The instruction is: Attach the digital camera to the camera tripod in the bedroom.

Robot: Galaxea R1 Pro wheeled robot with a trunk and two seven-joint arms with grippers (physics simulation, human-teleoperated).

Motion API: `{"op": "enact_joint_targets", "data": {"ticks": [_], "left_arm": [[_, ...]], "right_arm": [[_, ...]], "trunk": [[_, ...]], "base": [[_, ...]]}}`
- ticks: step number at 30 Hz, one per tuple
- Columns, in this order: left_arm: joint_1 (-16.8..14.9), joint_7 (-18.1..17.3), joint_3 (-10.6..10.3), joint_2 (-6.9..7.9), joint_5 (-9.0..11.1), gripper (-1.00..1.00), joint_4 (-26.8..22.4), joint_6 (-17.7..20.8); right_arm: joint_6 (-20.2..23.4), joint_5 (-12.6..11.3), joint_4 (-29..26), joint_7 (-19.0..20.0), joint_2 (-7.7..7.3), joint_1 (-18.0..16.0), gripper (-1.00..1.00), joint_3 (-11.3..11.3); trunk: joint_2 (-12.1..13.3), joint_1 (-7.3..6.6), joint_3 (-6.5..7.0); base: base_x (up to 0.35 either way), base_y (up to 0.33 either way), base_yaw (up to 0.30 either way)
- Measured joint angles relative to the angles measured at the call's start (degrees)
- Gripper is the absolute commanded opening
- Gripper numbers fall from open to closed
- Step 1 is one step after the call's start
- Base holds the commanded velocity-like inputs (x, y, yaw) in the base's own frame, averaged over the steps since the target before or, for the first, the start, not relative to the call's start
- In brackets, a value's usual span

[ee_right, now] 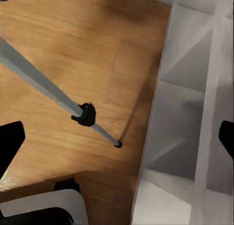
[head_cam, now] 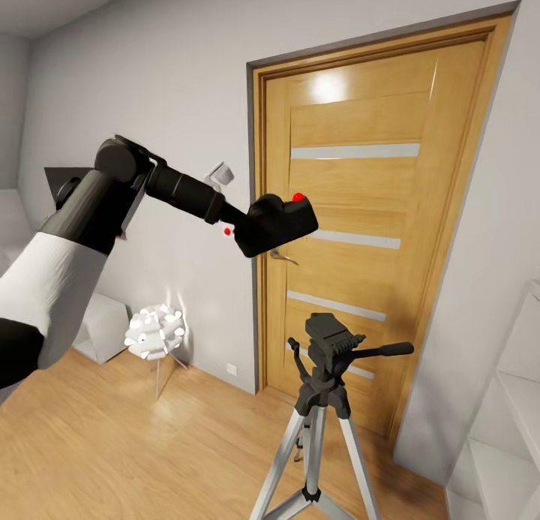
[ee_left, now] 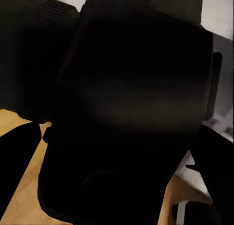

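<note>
digital camera [head_cam: 276,223] above camera tripod [head_cam: 324,400]

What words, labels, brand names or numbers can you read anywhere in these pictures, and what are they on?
None can be read.
The digital camera held by the left gripper shows a red button but no lettering.
The camera tripod, the door and the white shelf unit are plain, with no marks.
</note>
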Motion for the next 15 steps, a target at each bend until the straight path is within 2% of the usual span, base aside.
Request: {"op": "enact_joint_targets", "data": {"ticks": [4, 6, 7, 10, 12, 15], "left_arm": [[0.0, 0.0, 2.1, -1.68, 0.0, -1.0, 4.5, 0.0], [0.0, 0.0, 2.5, -2.36, 0.0, -1.0, 5.7, 0.0], [0.0, 1.3, 2.8, -3.44, 0.0, -1.0, 6.9, 0.0], [-0.1, 4.8, 3.1, -4.84, -0.1, -1.0, 8.2, 0.0], [-0.1, 10.0, 3.7, -5.99, -0.4, -1.0, 9.9, -0.1], [-0.1, 10.8, 3.9, -6.15, -0.1, -1.0, 10.7, 0.0]], "right_arm": [[-1.3, 0.0, -5.6, 0.1, -0.32, 0.0, 1.0, 0.0], [-1.7, 0.0, -7.8, 0.1, -0.38, 0.0, 1.0, 0.1], [-1.9, 0.0, -10.2, 0.1, -0.41, 0.0, 1.0, 0.0], [-2.2, -0.1, -13.4, 0.2, -0.44, 0.0, 1.0, 0.0], [-2.5, -0.1, -16.8, 0.2, -0.46, 0.0, 1.0, -0.1], [-2.5, -0.2, -18.1, 0.3, -0.46, 0.0, 1.0, -0.1]], "trunk": [[0.0, 0.0, 0.0], [0.0, 0.0, 0.0], [0.0, 0.0, 0.0], [0.0, 0.0, 0.0], [0.0, 0.0, 0.0], [0.0, 0.0, 0.0]], "base": [[0.0, 0.0, 0.0], [0.0, 0.0, 0.0], [0.0, 0.0, 0.0], [0.0, 0.0, 0.0], [0.0, 0.0, 0.0], [0.0, 0.0, 0.0]]}}
